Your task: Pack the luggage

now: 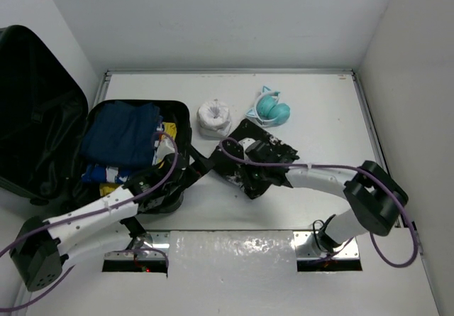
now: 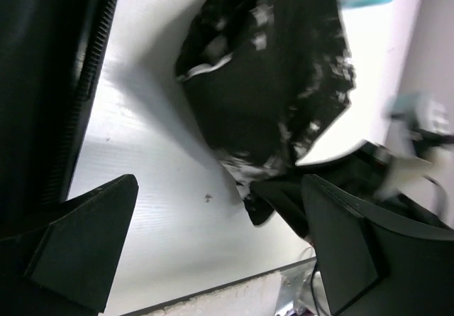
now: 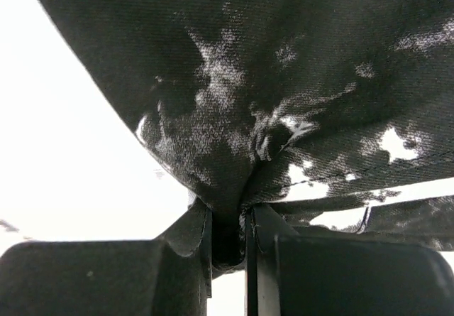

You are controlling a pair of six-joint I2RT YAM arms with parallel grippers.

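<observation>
The luggage [image 1: 39,110] lies open at left, the right gripper [image 3: 228,231] jaws pinching a black patterned garment [image 3: 284,82], likely for packing, the left gripper [image 2: 220,213] jaws wide nearby.

On the white counter [image 1: 319,103] lie the open luggage [image 1: 35,110] at the left, a white rolled cloth [image 1: 213,117], teal headphones [image 1: 272,109] and a black patterned garment [image 1: 266,156].

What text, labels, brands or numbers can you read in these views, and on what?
No text can be read in any view.
Print on the colourful items in the luggage: too small to read.
White marks on the patterned black garment: blotches, no lettering.
On the teal headphones: no brand visible.
</observation>
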